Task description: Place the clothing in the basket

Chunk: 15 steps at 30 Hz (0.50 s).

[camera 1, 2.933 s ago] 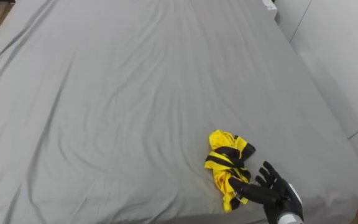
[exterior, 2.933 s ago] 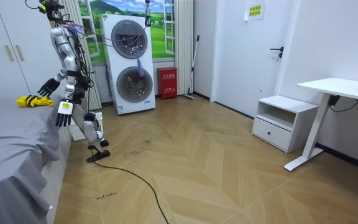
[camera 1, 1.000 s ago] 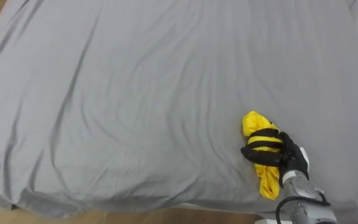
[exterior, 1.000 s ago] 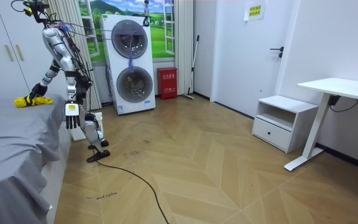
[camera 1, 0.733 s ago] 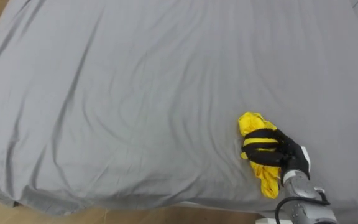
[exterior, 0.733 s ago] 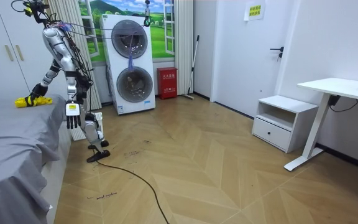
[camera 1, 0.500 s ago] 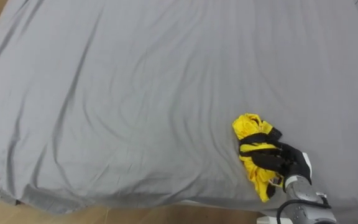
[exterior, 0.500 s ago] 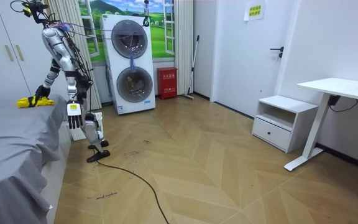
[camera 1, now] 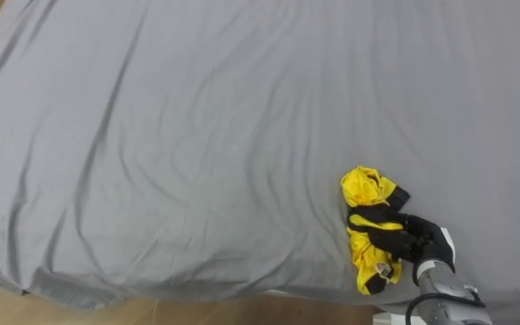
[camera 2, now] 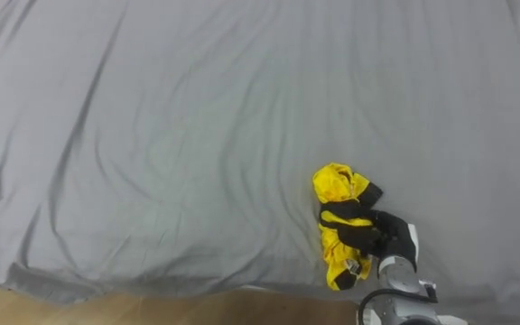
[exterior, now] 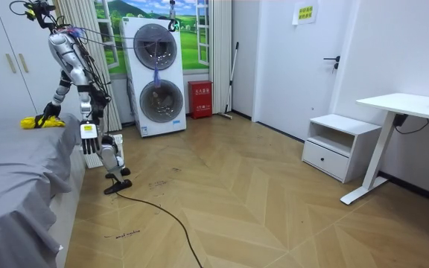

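**Garment gripped at the bed's near edge: lift clean before turning**

The grey bed (camera 1: 152,126) spreads across the left and centre of the eye views, its sheet lightly creased. Toward the right, close to the near edge, the yellow-and-black garment (camera 1: 366,191) lies bunched in a small heap on the sheet. Just right of it the right hand (camera 1: 425,242) comes in from the lower right. Its dark fingers are curled into the garment's black-banded folds, so it is closed on the cloth.

The step in hand looks like the pick-up, with the carry to the basket not yet begun. To do it well, the grasp should take in the bulk of the bundle rather than one band alone. A loose yellow end lies toward the bed's edge and could slip free or drag. A straight lift clear of the sheet before any turn should keep the sheet from being pulled along.

The right wrist sits low over the mattress edge, the forearm running back toward the robot. In the room view the robot stands beside the bed, right arm stretched out and down to the heap. The left hand (exterior: 88,132) hangs by its side, open. Further right stands a stacked washer and dryer (exterior: 155,74).
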Tool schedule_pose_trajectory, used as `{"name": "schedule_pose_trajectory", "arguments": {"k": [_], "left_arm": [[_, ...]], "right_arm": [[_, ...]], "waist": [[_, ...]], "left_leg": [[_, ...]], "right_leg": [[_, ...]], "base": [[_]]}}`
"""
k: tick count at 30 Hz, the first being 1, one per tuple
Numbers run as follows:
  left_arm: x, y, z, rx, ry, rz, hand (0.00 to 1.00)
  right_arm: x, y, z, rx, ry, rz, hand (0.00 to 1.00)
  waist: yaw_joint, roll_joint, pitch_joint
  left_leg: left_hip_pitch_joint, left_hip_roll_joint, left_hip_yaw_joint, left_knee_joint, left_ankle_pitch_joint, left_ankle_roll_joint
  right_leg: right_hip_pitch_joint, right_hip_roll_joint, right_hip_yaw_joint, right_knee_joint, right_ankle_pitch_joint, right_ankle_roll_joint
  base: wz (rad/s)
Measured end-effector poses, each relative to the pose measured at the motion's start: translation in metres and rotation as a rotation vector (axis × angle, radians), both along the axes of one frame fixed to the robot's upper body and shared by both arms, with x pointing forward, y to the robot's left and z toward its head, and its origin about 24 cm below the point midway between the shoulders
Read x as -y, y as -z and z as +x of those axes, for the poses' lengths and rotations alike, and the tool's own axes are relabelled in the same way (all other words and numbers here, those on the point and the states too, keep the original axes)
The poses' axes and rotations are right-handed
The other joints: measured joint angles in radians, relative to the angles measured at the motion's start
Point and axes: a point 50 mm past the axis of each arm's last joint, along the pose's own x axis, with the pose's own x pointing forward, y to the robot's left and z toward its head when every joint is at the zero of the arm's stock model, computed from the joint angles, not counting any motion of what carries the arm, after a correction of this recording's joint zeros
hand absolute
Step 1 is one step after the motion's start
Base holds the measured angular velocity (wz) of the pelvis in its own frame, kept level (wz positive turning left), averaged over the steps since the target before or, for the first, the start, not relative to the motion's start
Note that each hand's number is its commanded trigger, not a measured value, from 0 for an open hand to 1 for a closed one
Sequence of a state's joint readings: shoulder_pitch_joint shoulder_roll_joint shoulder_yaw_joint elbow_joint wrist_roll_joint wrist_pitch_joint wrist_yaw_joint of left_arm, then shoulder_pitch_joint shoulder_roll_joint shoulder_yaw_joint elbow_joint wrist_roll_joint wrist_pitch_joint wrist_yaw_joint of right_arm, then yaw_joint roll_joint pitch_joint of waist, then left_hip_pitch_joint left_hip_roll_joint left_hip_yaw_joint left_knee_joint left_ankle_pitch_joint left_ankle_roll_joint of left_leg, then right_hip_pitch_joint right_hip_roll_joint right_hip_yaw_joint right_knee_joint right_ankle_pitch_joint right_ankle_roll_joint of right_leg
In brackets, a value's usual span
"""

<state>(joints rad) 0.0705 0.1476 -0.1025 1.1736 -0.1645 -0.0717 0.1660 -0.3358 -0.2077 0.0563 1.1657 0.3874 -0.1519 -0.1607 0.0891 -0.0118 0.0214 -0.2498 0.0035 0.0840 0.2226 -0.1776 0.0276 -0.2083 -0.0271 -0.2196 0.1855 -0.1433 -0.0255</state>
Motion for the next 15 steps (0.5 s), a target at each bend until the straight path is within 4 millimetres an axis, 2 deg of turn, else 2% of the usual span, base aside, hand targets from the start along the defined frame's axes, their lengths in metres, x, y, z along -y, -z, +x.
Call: {"name": "schedule_pose_trajectory", "arguments": {"k": [9,12,15], "left_arm": [[-0.001,0.001,-0.004,-0.017,-0.004,0.003,0.00],[-0.003,0.001,-0.006,-0.015,-0.020,0.004,0.00],[-0.007,0.001,-0.016,-0.022,-0.073,0.006,0.00]], "right_arm": [[0.011,-0.003,-0.001,-0.006,0.018,-0.019,1.00],[0.016,-0.012,0.002,0.047,0.034,-0.008,1.00],[0.019,-0.026,0.005,0.148,0.049,0.012,1.00]], "waist": [[-0.007,-0.002,-0.0029],[-0.024,-0.003,-0.0046],[-0.033,-0.014,-0.0077]], "left_leg": [[0.029,0.000,-0.003,-0.002,0.007,0.001],[0.049,-0.001,-0.001,-0.005,0.007,0.001],[0.102,0.002,0.029,-0.019,0.007,0.001]], "right_leg": [[0.031,-0.004,-0.003,-0.001,0.000,0.000],[0.048,-0.006,0.001,-0.001,0.000,0.000],[0.080,-0.006,0.032,-0.001,-0.001,0.002]], "base": [[0.02],[-0.03],[-0.29]]}}
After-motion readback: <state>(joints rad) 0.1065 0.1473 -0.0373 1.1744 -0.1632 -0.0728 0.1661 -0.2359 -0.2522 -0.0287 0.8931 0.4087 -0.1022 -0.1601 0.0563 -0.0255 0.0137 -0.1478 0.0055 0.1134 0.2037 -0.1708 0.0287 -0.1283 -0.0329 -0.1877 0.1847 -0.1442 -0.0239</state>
